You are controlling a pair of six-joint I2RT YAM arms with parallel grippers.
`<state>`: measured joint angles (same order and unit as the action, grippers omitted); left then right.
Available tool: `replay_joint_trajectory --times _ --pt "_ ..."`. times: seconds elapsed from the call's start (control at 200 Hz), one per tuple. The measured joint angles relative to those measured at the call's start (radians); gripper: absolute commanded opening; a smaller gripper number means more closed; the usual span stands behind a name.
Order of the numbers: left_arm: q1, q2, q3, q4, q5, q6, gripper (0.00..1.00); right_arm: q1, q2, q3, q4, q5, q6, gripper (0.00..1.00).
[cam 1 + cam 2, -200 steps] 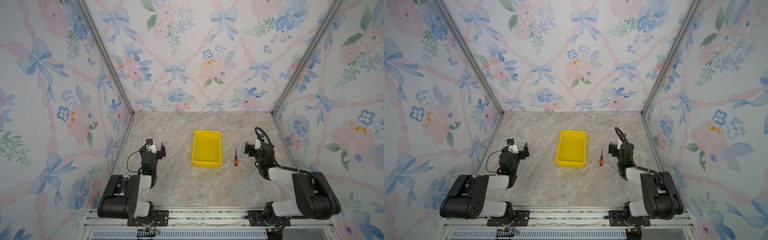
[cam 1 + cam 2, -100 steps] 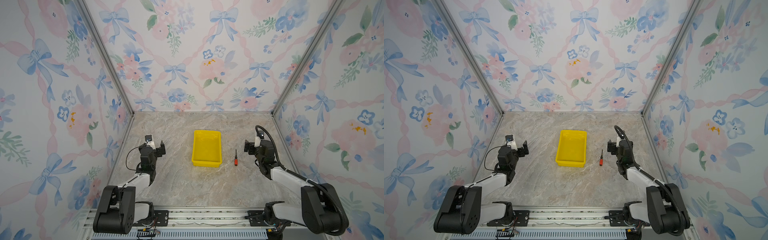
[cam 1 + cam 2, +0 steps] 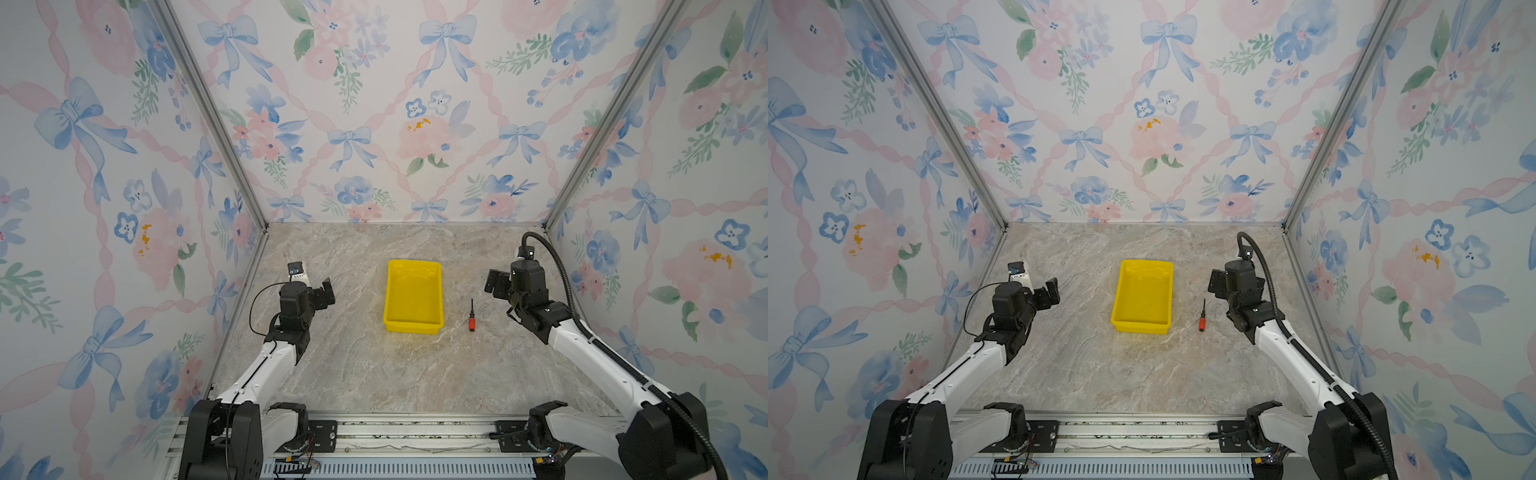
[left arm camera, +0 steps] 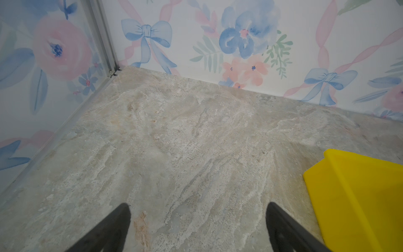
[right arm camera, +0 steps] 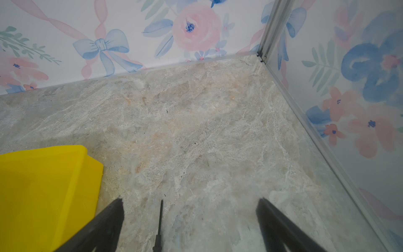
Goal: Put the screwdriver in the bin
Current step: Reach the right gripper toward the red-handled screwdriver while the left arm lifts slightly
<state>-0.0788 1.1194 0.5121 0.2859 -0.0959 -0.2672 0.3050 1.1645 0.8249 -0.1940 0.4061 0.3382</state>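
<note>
The screwdriver lies just beside the bin.

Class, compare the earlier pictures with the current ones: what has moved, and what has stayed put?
Both arms unfolded from their tucked pose and stretched out. The right gripper rose; the left gripper hardly shifted. Nothing was gripped or released: both remain open. The screwdriver and bin stayed put.

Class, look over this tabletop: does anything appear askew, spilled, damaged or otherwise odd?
Nothing stands out. The bin sits upright and undamaged on the table. The screwdriver lies flat beside it, not touching it, and nothing is spilled.
</note>
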Motion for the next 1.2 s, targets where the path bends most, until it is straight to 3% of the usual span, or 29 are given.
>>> replay_joint_trajectory --times 0.23,0.53,0.9,1.2 --pt "-0.008 -0.007 0.021 -0.1 0.155 -0.046 0.97 0.004 0.045 0.085 -0.233 -0.038 0.173 0.97" --pt "-0.101 0.008 0.058 -0.203 0.227 -0.139 0.97 0.005 0.207 0.177 -0.384 -0.176 0.204 0.97" --pt "-0.209 -0.005 0.076 -0.306 0.182 -0.281 0.98 0.129 0.319 0.195 -0.422 -0.309 0.193 0.97" --pt "-0.222 -0.068 0.073 -0.355 0.122 -0.301 0.98 0.139 0.36 0.196 -0.431 -0.321 0.193 0.98"
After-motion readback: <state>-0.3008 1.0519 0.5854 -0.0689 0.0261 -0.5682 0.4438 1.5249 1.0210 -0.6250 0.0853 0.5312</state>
